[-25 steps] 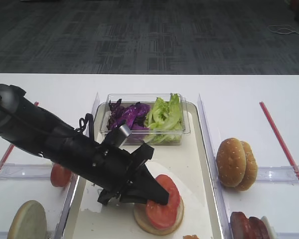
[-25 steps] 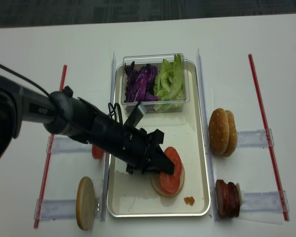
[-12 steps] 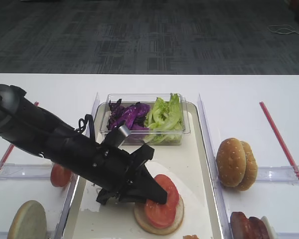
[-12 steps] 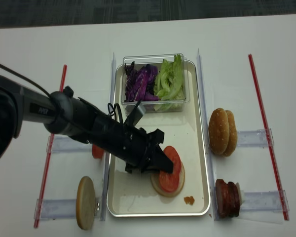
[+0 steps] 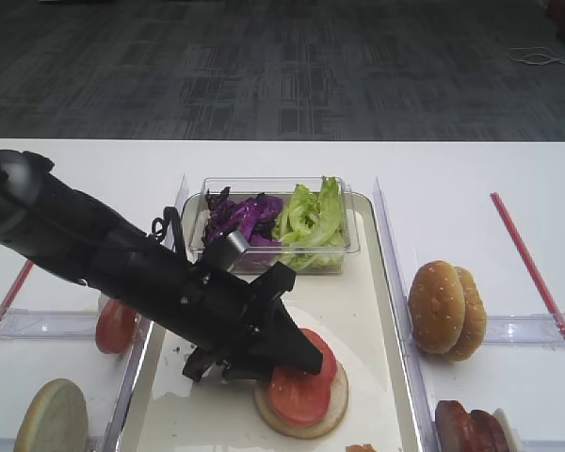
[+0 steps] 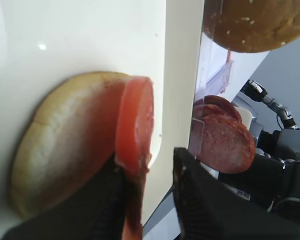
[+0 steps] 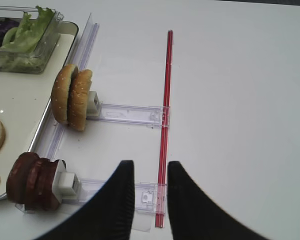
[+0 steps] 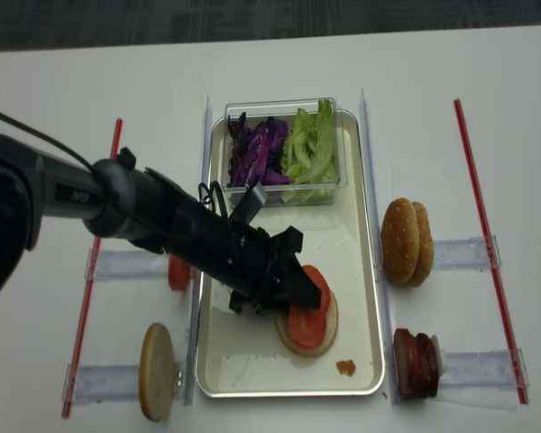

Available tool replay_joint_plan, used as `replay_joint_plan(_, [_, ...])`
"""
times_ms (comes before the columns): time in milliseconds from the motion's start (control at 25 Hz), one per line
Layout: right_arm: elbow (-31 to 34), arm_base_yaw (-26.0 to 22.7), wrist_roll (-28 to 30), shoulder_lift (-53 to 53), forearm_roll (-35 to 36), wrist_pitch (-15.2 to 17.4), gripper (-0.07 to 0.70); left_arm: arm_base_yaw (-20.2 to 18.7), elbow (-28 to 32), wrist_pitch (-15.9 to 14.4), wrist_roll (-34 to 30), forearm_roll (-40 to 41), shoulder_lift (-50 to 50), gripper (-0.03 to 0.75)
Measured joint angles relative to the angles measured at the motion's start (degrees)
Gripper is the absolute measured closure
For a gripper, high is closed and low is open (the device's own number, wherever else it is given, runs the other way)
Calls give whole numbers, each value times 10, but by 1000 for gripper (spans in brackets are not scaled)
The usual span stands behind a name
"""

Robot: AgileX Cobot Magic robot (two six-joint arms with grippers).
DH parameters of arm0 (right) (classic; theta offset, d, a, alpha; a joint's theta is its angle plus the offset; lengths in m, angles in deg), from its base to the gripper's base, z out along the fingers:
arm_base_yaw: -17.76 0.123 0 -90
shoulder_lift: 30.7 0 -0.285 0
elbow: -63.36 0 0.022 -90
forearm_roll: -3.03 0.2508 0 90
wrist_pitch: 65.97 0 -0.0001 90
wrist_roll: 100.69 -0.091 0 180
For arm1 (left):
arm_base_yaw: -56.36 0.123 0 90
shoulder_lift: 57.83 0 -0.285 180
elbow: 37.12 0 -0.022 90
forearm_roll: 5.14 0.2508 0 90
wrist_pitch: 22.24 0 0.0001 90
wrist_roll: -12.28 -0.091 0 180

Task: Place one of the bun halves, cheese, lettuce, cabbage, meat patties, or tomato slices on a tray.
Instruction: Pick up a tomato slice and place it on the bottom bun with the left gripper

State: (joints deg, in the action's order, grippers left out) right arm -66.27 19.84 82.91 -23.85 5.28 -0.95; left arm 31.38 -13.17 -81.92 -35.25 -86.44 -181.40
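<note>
A red tomato slice point(image 5: 299, 386) lies on a pale bun half point(image 5: 301, 428) at the front of the cream tray point(image 5: 377, 311). My left gripper point(image 5: 306, 358) is down over the slice's far edge. In the left wrist view the tomato slice point(image 6: 135, 125) leans against one finger, while the other finger stands apart with bare tray between, so the left gripper point(image 6: 150, 165) is open. My right gripper point(image 7: 147, 170) hovers open and empty over the white table, right of the meat patties point(image 7: 32, 180).
A clear box at the tray's back holds purple cabbage point(image 5: 243, 218) and lettuce point(image 5: 311, 217). Sesame bun halves point(image 5: 444, 309) stand on edge right of the tray. Another tomato slice point(image 5: 115, 325) and a bun half point(image 5: 52, 414) stand on the left. A red strip point(image 7: 165, 100) runs along the table.
The left jaws have parted from shut to open. The tomato slice has dropped flatter onto the bun half. The right arm has not moved.
</note>
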Motion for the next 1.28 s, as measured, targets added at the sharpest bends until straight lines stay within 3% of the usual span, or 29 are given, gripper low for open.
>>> replay_joint_plan(880, [0,0,0,0,0,0,430,0,-4,10,38,36,0,501])
replay_joint_plan(1280, [0,0,0,0,0,0,430,-24,-5,30,45,45,0,501])
